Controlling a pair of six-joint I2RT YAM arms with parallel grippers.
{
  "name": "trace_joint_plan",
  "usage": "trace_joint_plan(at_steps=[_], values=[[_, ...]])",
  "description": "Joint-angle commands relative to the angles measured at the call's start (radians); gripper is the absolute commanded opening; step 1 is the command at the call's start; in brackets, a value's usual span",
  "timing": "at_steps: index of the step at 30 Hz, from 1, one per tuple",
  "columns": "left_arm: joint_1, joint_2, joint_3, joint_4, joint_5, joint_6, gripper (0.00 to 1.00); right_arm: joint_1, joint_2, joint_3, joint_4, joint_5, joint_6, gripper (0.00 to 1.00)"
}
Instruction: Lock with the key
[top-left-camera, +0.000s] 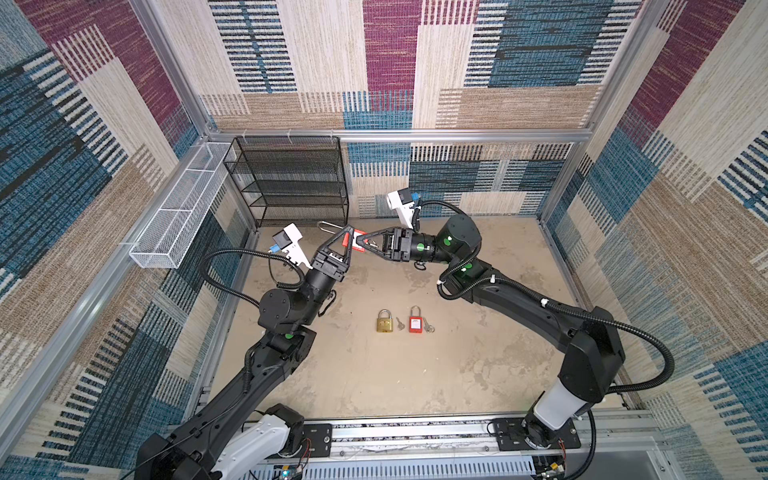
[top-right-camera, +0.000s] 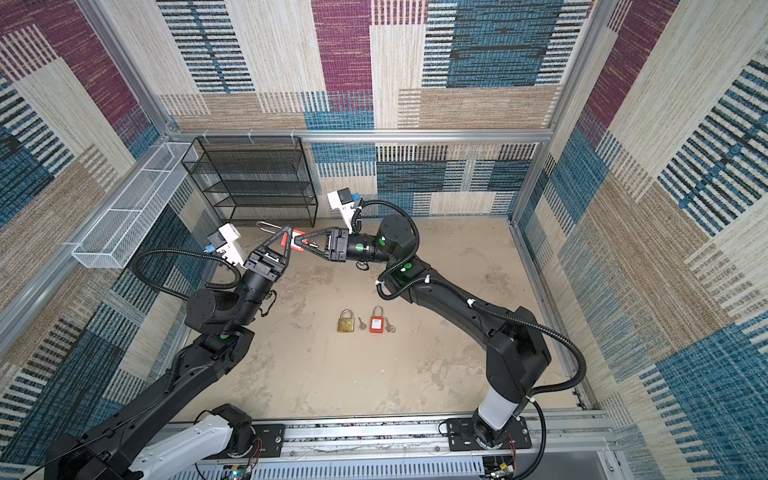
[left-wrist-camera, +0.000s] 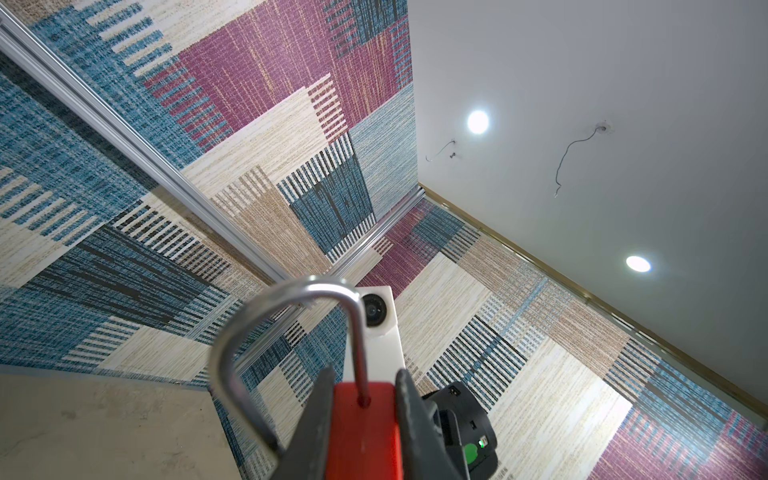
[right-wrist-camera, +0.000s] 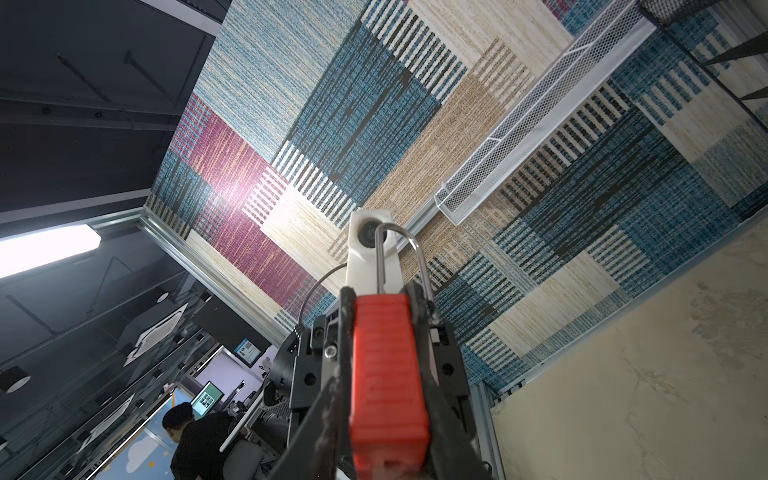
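Left gripper (left-wrist-camera: 365, 374): clenched on red padlock (left-wrist-camera: 363, 432), raised beside the right gripper, likely presenting it.
Right gripper (top-left-camera: 363, 241): fingers flank the same body; firm grip cannot be told.

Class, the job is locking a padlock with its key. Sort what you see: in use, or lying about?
In use: held red padlock, left gripper, right gripper.
Lying about: brass padlock, second red padlock, loose keys (one may be needed), black mesh shelf, white mesh basket.

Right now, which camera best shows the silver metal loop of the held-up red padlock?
The left wrist view: the silver metal loop looms large, one leg seated in the red plastic body, the other outside it. The right wrist view shows it smaller, beyond the body; in both top views it is tiny.
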Motion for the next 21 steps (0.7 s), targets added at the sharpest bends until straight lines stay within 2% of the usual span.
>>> trace_joint_plan(at_steps=[1, 5, 7, 10, 21], values=[[0.001, -0.002, 0.000, 0.056, 0.006, -0.013, 0.06, 0.001, -0.001, 0.007, 0.024, 0.002, 0.006, 0.27], [0.001, -0.011, -0.003, 0.046, 0.001, -0.011, 0.21, 0.002, -0.007, 0.000, 0.029, 0.012, 0.008, 0.18], [0.001, -0.017, -0.011, 0.038, 0.003, -0.004, 0.33, 0.002, -0.010, 0.000, 0.025, 0.020, 0.008, 0.14], [0.002, -0.041, -0.038, 0.030, -0.008, 0.007, 0.41, 0.000, -0.024, 0.002, -0.026, 0.051, -0.025, 0.12], [0.040, -0.249, -0.124, -0.174, -0.055, 0.038, 0.54, -0.014, -0.066, -0.047, -0.062, 0.070, -0.049, 0.09]])
